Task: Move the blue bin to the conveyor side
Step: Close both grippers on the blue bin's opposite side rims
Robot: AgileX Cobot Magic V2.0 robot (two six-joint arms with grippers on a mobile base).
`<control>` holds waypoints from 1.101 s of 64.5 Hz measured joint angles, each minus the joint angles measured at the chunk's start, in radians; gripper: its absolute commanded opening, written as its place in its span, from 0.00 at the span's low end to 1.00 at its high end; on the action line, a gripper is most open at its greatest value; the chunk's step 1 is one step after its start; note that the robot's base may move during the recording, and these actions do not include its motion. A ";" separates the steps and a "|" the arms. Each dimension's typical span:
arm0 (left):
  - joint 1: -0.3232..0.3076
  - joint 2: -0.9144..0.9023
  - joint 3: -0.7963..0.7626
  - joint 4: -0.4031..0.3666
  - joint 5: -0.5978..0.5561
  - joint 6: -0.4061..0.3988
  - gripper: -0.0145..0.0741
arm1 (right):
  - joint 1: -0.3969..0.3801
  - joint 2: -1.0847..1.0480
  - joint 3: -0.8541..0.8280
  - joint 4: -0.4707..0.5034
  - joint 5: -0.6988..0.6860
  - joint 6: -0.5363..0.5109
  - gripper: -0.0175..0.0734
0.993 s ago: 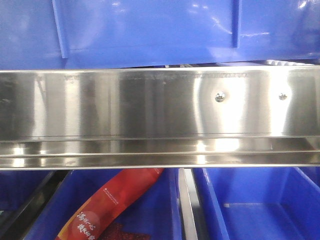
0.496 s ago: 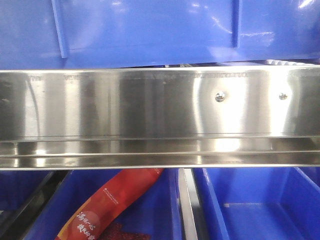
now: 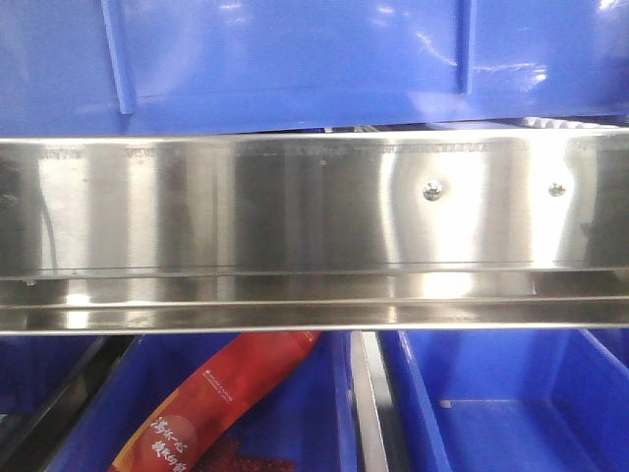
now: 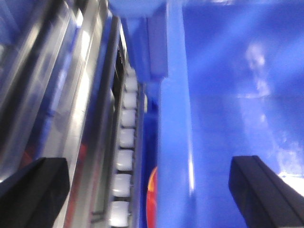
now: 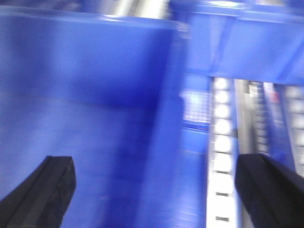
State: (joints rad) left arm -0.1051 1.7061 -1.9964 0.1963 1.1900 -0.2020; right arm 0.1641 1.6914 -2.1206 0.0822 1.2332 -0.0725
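Left claw point(image 4: 149, 194) and right claw point(image 5: 156, 190) are held spread wide; a wall of the blue bin point(image 3: 295, 59) is located between the jaws of each, apparently so that opposite sides can be clamped for carrying.

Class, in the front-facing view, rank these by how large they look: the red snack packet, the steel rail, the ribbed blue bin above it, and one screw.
1. steel rail
2. blue bin (the frame crops both)
3. red snack packet
4. screw
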 measured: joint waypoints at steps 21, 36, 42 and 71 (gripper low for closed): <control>0.000 0.059 -0.002 -0.018 0.002 0.000 0.81 | 0.000 0.073 0.000 0.025 0.002 0.006 0.82; 0.000 0.091 -0.004 -0.022 0.031 0.007 0.81 | 0.000 0.085 0.018 0.032 0.002 0.006 0.82; 0.000 0.095 -0.004 -0.022 0.036 0.007 0.81 | 0.000 0.087 0.040 0.034 0.002 0.006 0.82; 0.000 0.095 -0.004 -0.022 0.036 0.007 0.81 | 0.000 0.089 0.089 0.036 0.002 0.006 0.82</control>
State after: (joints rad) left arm -0.1051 1.8009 -2.0004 0.1745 1.2259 -0.1952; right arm 0.1641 1.7806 -2.0316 0.1183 1.2347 -0.0667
